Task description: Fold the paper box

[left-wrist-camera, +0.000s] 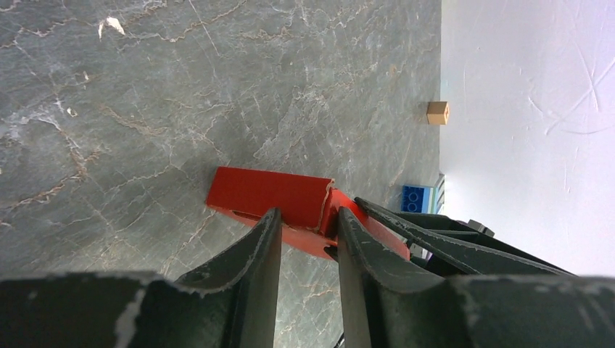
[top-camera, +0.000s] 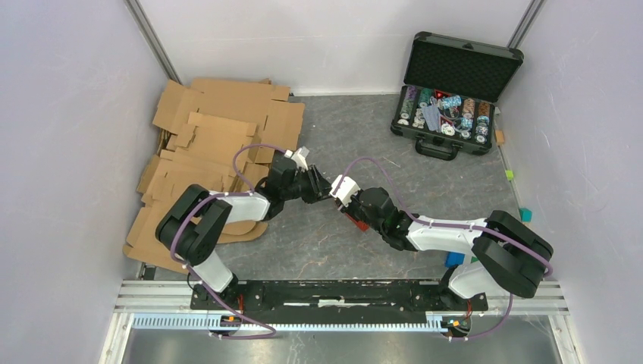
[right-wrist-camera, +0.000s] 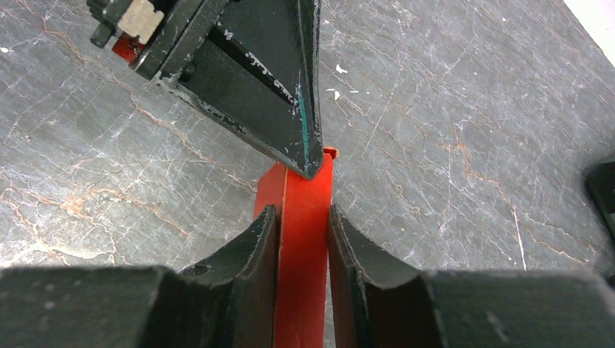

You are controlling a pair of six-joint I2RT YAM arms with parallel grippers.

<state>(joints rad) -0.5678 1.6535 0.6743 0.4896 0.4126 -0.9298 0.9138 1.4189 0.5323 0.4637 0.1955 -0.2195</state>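
A black hard case (top-camera: 462, 68) of poker chips stands open at the back of a grey, marble-patterned table (top-camera: 334, 121). Its lid is raised against the plain white walls (top-camera: 341, 38) that close in the table. The printing on the chips is too small to read. To the left of the case, against the same back wall, flat brown corrugated cardboard sheets (top-camera: 220, 129) lie in a loose heap.

The bright red paper box (left-wrist-camera: 261, 190) is held above the table forward and left of the case, about midway across, where the two arms meet. It is folded into a slim box.

The right gripper (right-wrist-camera: 302, 212) holds the box across its thickness, and its dark fingers (right-wrist-camera: 254, 246) press flat against both faces. The left gripper (left-wrist-camera: 310, 212) reaches in from the side away from the case. Its fingers (left-wrist-camera: 254, 254) stand partly apart with a curled red edge between them, and one tip touches the end of the box. Whether they press on the paper cannot be told.

A small blue studded brick (left-wrist-camera: 415, 198) and a tan cube (left-wrist-camera: 437, 113) lie on the table forward of the case.
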